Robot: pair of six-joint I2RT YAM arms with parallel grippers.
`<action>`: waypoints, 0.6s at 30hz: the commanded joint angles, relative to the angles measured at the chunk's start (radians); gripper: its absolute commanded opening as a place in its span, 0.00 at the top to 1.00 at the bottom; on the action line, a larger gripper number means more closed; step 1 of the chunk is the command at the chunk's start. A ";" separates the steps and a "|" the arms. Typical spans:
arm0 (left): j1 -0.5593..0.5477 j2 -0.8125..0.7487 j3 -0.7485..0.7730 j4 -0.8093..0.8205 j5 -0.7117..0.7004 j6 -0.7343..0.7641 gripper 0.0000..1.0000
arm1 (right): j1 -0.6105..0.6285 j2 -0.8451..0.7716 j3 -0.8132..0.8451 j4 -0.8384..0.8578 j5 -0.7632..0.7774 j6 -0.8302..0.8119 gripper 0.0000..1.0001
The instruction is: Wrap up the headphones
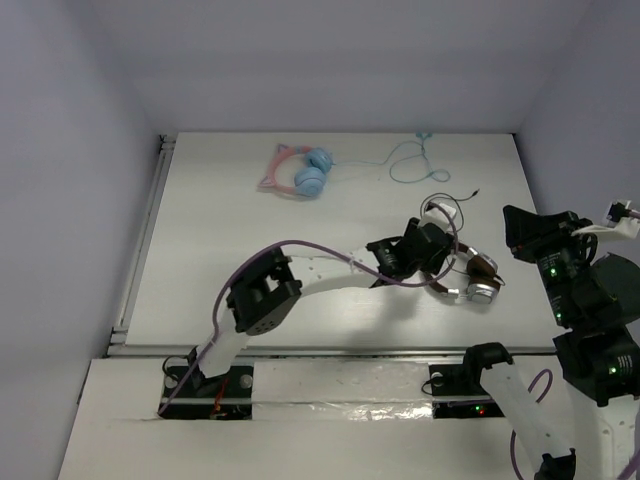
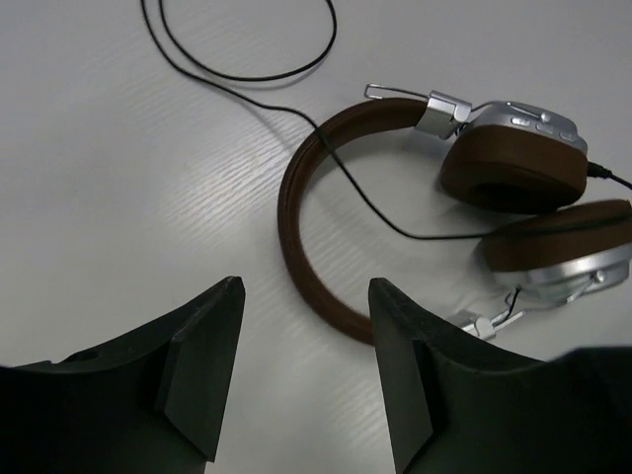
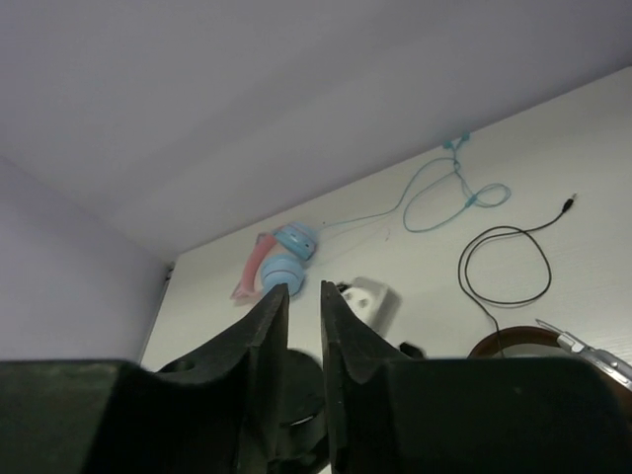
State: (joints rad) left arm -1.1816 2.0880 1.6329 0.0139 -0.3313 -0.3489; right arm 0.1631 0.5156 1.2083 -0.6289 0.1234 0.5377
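The headphones (image 2: 415, 197) lie flat on the tabletop (image 2: 148, 197), just beyond the left gripper (image 2: 306, 370), whose jaws stand apart and hold nothing. The right gripper (image 3: 304, 341) is raised well apart, its jaws almost together, empty.

This looks like a robotics lab test cell. A plain white desk (image 1: 250, 230) is boxed in by bare pale walls (image 1: 70, 150) on three sides. Two robot arms are bolted at the desk's near edge, with a purple cable (image 1: 300, 245) looping along the left arm (image 1: 300, 285) and green indicator lights on the right arm (image 1: 580, 320).
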 commanded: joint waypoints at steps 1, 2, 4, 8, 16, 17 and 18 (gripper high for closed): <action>0.005 0.095 0.164 -0.053 0.020 0.064 0.49 | -0.004 -0.008 0.022 0.012 -0.074 -0.002 0.73; 0.005 0.151 0.241 -0.104 0.008 0.064 0.49 | -0.004 -0.008 0.019 0.014 -0.080 -0.002 0.70; 0.005 0.194 0.290 -0.121 0.003 0.076 0.48 | -0.004 -0.012 0.016 0.020 -0.105 -0.004 0.68; 0.005 0.285 0.402 -0.173 -0.025 0.082 0.46 | -0.004 -0.012 0.005 0.024 -0.148 -0.002 0.68; 0.014 0.340 0.412 -0.175 -0.014 0.076 0.48 | -0.004 -0.037 -0.027 0.041 -0.150 -0.005 0.68; 0.014 0.363 0.427 -0.187 -0.014 0.076 0.48 | -0.004 -0.037 -0.027 0.041 -0.149 -0.005 0.68; 0.014 0.372 0.432 -0.190 -0.014 0.076 0.49 | -0.004 -0.038 -0.029 0.043 -0.149 -0.005 0.68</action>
State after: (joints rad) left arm -1.1748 2.4237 2.0132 -0.1596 -0.3412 -0.2848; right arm 0.1631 0.4900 1.1809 -0.6262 -0.0055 0.5392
